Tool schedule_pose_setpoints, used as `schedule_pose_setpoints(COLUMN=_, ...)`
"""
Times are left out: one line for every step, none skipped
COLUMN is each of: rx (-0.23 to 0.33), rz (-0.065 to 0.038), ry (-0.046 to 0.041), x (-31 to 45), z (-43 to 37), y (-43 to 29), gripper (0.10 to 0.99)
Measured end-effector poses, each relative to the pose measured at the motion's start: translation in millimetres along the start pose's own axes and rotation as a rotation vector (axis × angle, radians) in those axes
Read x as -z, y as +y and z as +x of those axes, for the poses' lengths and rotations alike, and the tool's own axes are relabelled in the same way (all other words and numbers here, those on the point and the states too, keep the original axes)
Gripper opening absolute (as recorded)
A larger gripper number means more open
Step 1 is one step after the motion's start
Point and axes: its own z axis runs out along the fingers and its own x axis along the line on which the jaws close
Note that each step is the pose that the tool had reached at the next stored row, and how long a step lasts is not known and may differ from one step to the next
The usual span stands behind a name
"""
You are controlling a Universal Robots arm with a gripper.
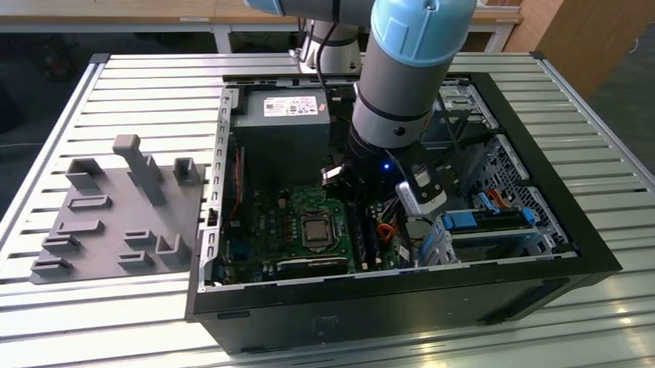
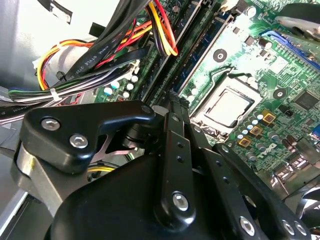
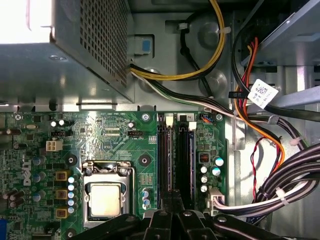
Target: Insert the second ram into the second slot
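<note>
The insertion step is in hand. In the exterior view's centre the tool (image 1: 370,201) is down inside the open computer case (image 1: 532,138), over the motherboard (image 1: 297,230). In the lower middle of the first wrist view the tool (image 3: 170,212) sits right at the two RAM slots (image 3: 176,160). Whether it holds the second ram, or how wide it stands, I cannot tell; a seated stick isn't clear. Next calls for squaring to the second slot
</note>
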Motion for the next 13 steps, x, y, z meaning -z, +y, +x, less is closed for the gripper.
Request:
schedule_pose_setpoints(rx=0.0, rz=0.0, ry=-0.0001, x=-0.2, z=0.0, y=0.0, gripper=0.106)
schedule_pose_setpoints(rx=0.0, rz=0.0, ry=-0.0001, x=-0.5, z=0.0, y=0.0, gripper=0.106)
schedule_pose_setpoints(rx=0.0, rz=0.0, ry=-0.0001, x=-0.9, z=0.0, y=0.0, gripper=0.106)
schedule_pose_setpoints(rx=0.0, rz=0.0, ry=-0.0001, x=-0.9, z=0.0, y=0.0, gripper=0.106)
schedule_pose_setpoints(rx=0.0, rz=0.0, ry=0.0, x=-0.9, z=0.0, y=-0.1, gripper=0.106)
schedule_pose_setpoints(rx=0.0, rz=0.0, ry=0.0, x=-1.1, z=0.0, y=0.0, gripper=0.106)
schedule_pose_setpoints(rx=0.0, rz=0.0, ry=-0.0001, x=-1.3, z=0.0, y=0.0, gripper=0.106)
schedule_pose_setpoints(rx=0.0, rz=0.0, ry=-0.0001, x=-1.4, z=-0.1, y=0.0, gripper=0.106)
schedule_pose_setpoints(rx=0.0, rz=0.0, ry=0.0, x=-1.5, z=-0.1, y=0.0, gripper=0.106)
schedule_pose_setpoints(rx=0.0, rz=0.0, ry=-0.0001, x=-1.8, z=-0.1, y=-0.1, gripper=0.106)
schedule_pose_setpoints(rx=0.0, rz=0.0, ry=-0.0002, x=-2.1, z=-0.1, y=0.0, gripper=0.106)
schedule_pose_setpoints(rx=0.0, rz=0.0, ry=-0.0002, x=-2.5, z=-0.1, y=0.0, gripper=0.106)
schedule_pose_setpoints(rx=0.0, rz=0.0, ry=-0.0001, x=-2.9, z=-0.1, y=-0.1, gripper=0.106)
